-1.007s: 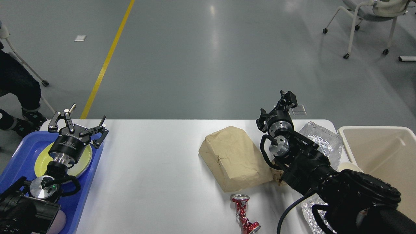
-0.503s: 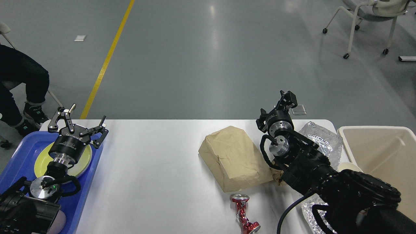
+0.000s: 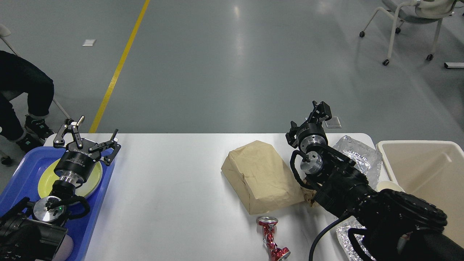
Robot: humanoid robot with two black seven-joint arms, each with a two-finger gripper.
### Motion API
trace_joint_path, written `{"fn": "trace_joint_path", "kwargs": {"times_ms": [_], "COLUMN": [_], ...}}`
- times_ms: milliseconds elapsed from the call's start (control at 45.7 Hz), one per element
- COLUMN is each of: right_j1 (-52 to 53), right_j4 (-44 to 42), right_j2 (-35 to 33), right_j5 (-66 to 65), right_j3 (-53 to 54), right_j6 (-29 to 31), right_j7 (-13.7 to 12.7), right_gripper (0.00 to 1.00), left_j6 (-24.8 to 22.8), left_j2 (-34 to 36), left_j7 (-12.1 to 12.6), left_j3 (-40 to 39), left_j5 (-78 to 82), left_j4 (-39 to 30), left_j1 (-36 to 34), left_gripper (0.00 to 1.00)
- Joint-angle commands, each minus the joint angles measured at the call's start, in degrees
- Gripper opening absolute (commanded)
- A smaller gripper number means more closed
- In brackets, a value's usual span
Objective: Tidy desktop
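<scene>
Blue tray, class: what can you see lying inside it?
Inside the blue tray lies a yellow-green plate, partly hidden beneath the open left gripper. A pale rounded object shows at the near corner; the arm covers the rest.

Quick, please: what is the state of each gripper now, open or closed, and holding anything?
Left gripper: open, fingers spread, holding nothing, above the blue tray.
Right gripper: open, holding nothing.

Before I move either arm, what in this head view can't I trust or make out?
- Foil sheet: mostly hidden behind the right arm.
- Crushed red can: its base is cut off by the bottom edge.
- Beige bin: cut off at the right edge.
</scene>
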Motion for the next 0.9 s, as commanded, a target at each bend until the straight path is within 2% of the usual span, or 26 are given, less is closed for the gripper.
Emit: {"fn": "trace_joint_path", "kwargs": {"times_ms": [0, 875], "right_j1": [0.0, 0.0], "right_j4": [0.0, 0.0], "right_j2": [0.0, 0.0], "right_j5": [0.0, 0.0], "right_j3": [0.0, 0.0], "right_j6": [0.0, 0.0], "right_j7": [0.0, 0.0], "right_gripper": [1.0, 1.0], "left_j6": [0.0, 0.0], "left_j2": [0.0, 0.0], "left_j7": [0.0, 0.0], "left_j3": [0.0, 0.0], "left_j5": [0.0, 0.0], "left_j4": [0.0, 0.0], "left_j1": [0.0, 0.0], "left_gripper": [0.96, 0.96]}}
